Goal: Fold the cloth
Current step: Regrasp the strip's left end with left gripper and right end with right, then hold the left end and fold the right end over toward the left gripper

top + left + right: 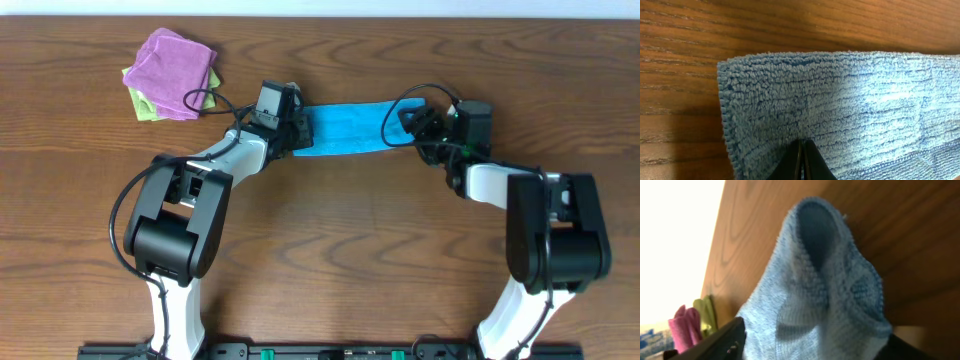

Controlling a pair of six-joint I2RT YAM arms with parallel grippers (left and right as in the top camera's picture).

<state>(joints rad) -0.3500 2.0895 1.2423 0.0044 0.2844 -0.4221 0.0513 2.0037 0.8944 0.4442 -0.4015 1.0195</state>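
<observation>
The cloth (345, 130) is being held as a long narrow band across the far middle of the wooden table (330, 250), running from left to right between the two arms; its left end is being gripped by the left gripper (297, 130) and the right gripper is closing on its right end. In the left wrist view the band is being seen lying flat on the wood, with a square corner and a stitched hem at its left and a second layer showing at the lower right; the left jaws are being pressed together, tip against tip, with the near edge of the terry being pinched between the fingertips (799, 159). In the right wrist view the other end is being bunched into a hollow fold that is rising in front of the camera; the right jaws are being closed on the gathered fabric, which is not yet being clamped between the dark fingers (722, 340). A purple cloth (172, 58) is being left in a loose heap at the far left corner, well apart from the band; a light green cloth (143, 105) is being partly covered by it, with only the near left and right edges showing.
</observation>
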